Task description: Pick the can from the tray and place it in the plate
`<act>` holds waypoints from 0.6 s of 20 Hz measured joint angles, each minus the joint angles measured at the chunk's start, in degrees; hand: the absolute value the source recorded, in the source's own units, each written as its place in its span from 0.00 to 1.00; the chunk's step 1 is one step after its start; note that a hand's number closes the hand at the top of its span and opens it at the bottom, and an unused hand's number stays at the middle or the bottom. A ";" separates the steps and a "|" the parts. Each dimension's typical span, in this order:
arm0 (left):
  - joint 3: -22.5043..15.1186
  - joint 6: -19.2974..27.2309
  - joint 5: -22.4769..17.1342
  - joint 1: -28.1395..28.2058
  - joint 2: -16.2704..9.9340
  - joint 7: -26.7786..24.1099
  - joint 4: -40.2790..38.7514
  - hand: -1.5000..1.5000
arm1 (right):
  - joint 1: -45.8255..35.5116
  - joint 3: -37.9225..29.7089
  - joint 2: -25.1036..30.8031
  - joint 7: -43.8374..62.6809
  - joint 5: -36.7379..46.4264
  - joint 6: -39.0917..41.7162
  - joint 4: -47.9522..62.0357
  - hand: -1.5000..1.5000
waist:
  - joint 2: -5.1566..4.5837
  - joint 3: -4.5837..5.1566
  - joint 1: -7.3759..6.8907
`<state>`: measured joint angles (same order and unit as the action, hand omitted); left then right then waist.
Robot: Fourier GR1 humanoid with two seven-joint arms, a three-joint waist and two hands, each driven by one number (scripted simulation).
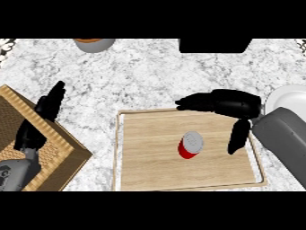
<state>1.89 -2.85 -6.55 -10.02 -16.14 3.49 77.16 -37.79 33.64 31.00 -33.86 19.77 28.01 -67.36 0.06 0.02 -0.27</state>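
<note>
While the can (191, 145) stands upright near the middle of the tray (142, 170), red body and grey lid showing, nothing is touching it. At its two o'clock, the right hand (225, 104) hovers over the tray's far edge, fingers close together and pointing to nine o'clock, thumb hanging down just beside the can with a gap between. Out at three o'clock, the white plate (289, 95) peeks from behind the grey forearm. Way over at nine o'clock, the left hand (39, 119) rests open, fingers straight, above a wicker basket (3, 108).
</note>
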 measured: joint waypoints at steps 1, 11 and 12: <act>0.04 0.00 0.64 -0.41 0.51 0.08 -0.39 0.50 | -0.48 0.26 -0.30 0.18 1.17 0.12 0.24 0.00 | -0.03 -0.01 -0.01; 3.38 -3.01 3.55 -1.31 2.59 3.22 0.75 0.50 | 0.18 1.83 -4.45 5.15 9.29 3.72 -2.50 0.00 | -0.03 0.00 0.10; 3.59 -3.04 4.16 -0.82 3.08 2.96 0.62 0.50 | -0.20 1.72 -5.12 5.72 10.02 4.02 -2.24 0.00 | -0.04 0.00 0.06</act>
<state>5.49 -5.88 -2.39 -10.85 -13.06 6.45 77.78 -37.99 35.36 25.88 -28.13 29.79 32.02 -69.59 0.02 0.02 -0.21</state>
